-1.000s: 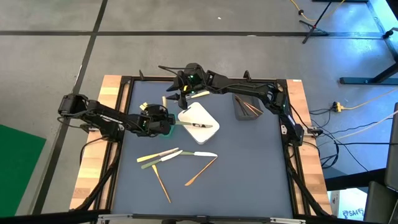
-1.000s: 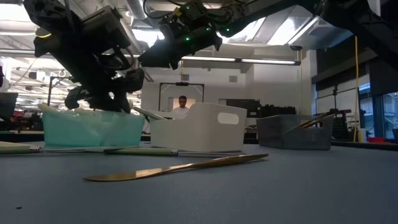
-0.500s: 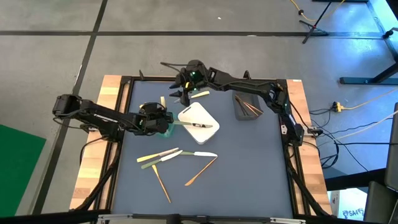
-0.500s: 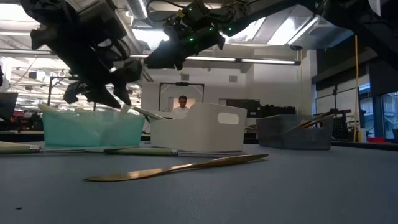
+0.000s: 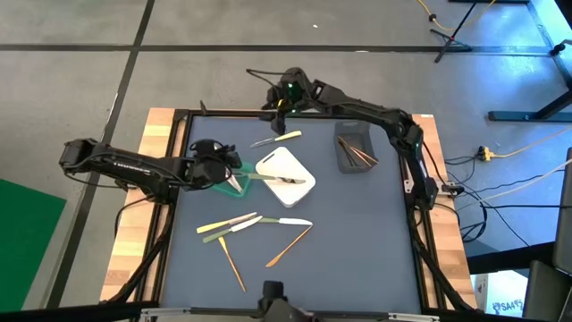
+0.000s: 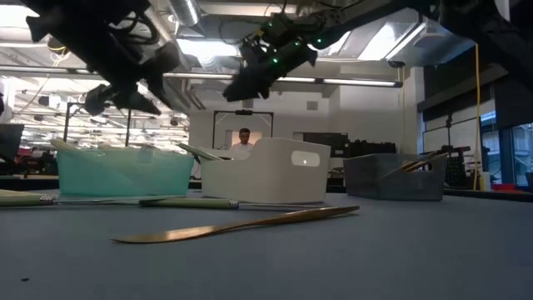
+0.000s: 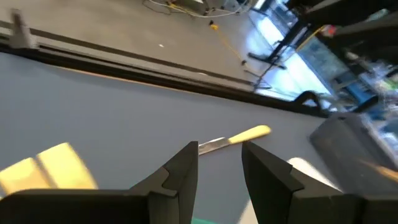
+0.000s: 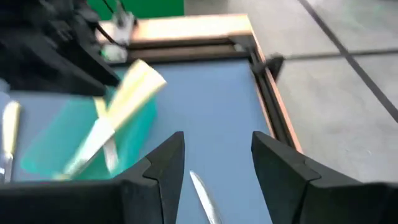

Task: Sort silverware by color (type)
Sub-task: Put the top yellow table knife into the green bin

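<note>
The left tool [image 5: 217,167] hangs at about 10 o'clock of the worktop [image 5: 357,241], just over the far-left edge of the green bin [image 5: 234,183]. In its own wrist view its fingers [image 7: 180,177] stand a little apart with nothing between them.

The right tool [image 5: 279,100] is up at 12 o'clock, above the far rim of the worktop. Its fingers [image 8: 163,165] are spread and pinch nothing.

The silverware is scattered. A yellow-handled knife [image 5: 276,139] lies alone on the worktop at 12 o'clock, just below the right tool. A pale utensil [image 5: 255,177] leans from the green bin toward the white bin [image 5: 284,170], which holds a pale piece [image 5: 290,181] at its 6 o'clock edge. The grey bin [image 5: 350,152] at 1 o'clock holds several orange-brown pieces [image 5: 360,156].

Toward 7 o'clock a loose group lies flat on the worktop: a yellow and a light green utensil [image 5: 228,225] side by side, a white knife [image 5: 291,222] touching their right end, and two orange-brown pieces [image 5: 288,246], one on each side, fanning toward 6 o'clock.
</note>
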Robot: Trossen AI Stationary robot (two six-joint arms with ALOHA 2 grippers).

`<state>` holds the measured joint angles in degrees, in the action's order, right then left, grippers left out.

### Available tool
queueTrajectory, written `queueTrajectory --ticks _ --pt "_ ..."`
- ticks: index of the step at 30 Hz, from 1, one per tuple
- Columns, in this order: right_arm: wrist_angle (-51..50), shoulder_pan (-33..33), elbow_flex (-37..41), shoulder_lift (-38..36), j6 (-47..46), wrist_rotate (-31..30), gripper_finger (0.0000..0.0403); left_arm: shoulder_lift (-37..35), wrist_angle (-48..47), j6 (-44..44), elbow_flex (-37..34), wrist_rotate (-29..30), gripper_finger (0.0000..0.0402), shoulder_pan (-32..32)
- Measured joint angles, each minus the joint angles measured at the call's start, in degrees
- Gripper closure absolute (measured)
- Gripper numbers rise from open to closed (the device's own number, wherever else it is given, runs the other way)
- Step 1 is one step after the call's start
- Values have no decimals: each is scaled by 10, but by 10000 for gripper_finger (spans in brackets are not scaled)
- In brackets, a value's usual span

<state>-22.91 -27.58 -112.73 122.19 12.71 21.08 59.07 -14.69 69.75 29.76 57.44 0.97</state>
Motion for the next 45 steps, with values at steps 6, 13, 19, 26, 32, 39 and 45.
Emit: queueTrajectory --ticks 6,13,19,26,32,39,45 --pt "-82 -36 0 0 61 -36 228 -11 33 -33 1 -15 284 0" --pt "-122 -72 0 0 126 -51 228 -11 37 -50 0 -16 284 0" --pt "-150 -96 0 0 154 -50 228 -11 38 -58 0 -16 284 1" --pt "-170 -109 7 3 180 -42 228 -11 38 -58 0 -16 284 1" --pt "-168 -106 61 9 208 -29 228 -11 38 -58 0 -16 284 1" --pt "-106 -107 131 9 236 -30 228 -11 38 -58 0 -16 284 1" --pt "-56 -107 176 9 269 -24 228 -11 38 -58 0 -16 284 1"
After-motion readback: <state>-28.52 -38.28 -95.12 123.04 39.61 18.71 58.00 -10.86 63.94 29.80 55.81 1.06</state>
